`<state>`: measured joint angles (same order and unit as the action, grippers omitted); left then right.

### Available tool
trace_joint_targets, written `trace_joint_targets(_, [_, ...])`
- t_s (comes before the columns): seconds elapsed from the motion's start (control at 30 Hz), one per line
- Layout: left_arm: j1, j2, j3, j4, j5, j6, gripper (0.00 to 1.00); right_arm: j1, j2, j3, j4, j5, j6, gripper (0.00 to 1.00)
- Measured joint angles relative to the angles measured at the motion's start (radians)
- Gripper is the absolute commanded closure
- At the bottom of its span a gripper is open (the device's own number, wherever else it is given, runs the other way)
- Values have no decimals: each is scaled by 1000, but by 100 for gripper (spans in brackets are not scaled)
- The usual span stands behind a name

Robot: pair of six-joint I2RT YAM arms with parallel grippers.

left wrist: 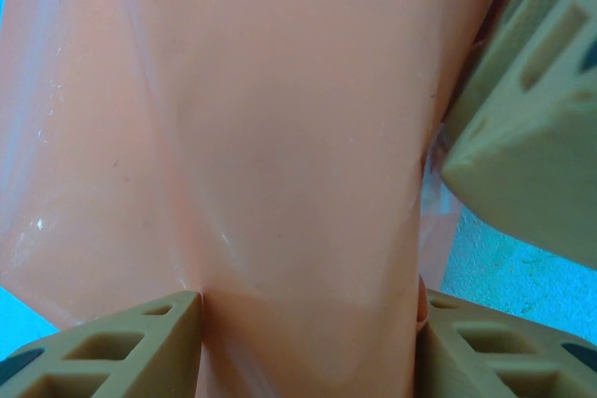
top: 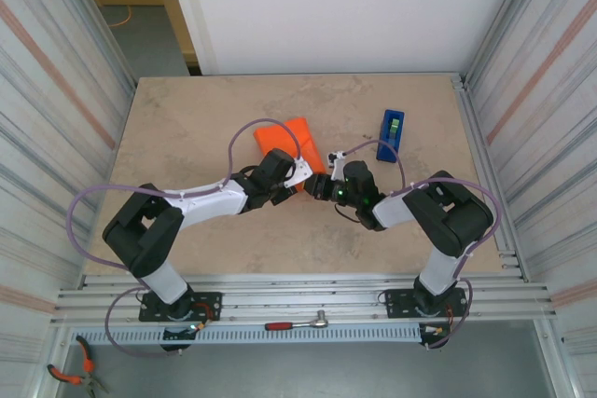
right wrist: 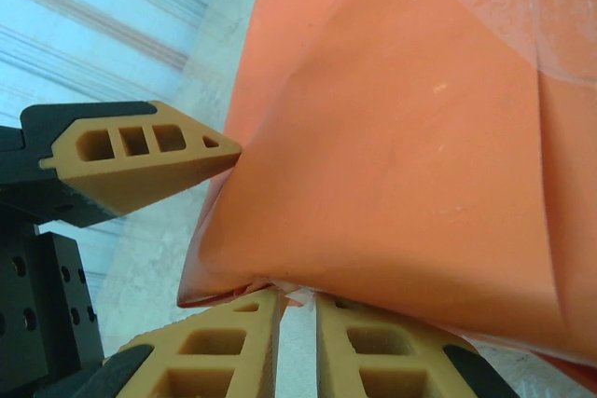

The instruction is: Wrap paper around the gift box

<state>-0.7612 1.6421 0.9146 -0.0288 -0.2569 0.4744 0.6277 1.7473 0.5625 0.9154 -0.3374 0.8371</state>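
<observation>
Just toward 12 o'clock from the middle of the beige stone-patterned bench (top: 205, 128) lies the plain bright orange sheet of thin paper (top: 283, 140), folded into a compact bundle. I judge the small pink gift box to be folded inside it, under the paper. A narrow blue tape dispenser (top: 392, 128) with a green roll stands well apart, at 3 o'clock from the bundle.

The left hand (left wrist: 308, 319) reaches in from 7 o'clock and straddles the bundle. Its tan fingers (left wrist: 121, 347) press the paper on both flanks, so it grips the bundle across its width. The right hand (right wrist: 297, 309), coming in from 4 o'clock, has its jaws nearly together on a thin lip at the paper's edge, pinching it.

The sheet looks light and limp wherever nothing backs it, and it dents and creases under the fingers. Its faint sheen suggests it may slide in a loose grip. A pinched lip like this would likely tear if pulled hard, so a flap is best taken close to its fold. The bundle itself is best clasped across the flat sides, where the box should stiffen it. A glossy strip of clear tape (right wrist: 550, 6) crosses one seam; tugging near it could peel it.
</observation>
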Motion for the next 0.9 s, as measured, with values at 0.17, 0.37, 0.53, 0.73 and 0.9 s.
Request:
trace_joint_targets(0.17, [0, 0, 0, 0, 0, 0, 45, 0, 1, 6, -11, 1, 0, 82])
trace_joint_targets(0.37, [0, 0, 0, 1, -3, 0, 45, 0, 3, 14, -19, 5, 20, 82])
trace_joint_targets(0.53, [0, 0, 0, 1, -10, 0, 45, 0, 16, 30, -21, 4, 32, 82])
trace_joint_targets(0.73, [0, 1, 0, 1, -10, 0, 46, 0, 11, 29, -26, 5, 45, 80])
trace_joint_targets(0.9, [0, 2, 3, 0, -11, 0, 49, 0, -8, 19, -37, 8, 45, 79])
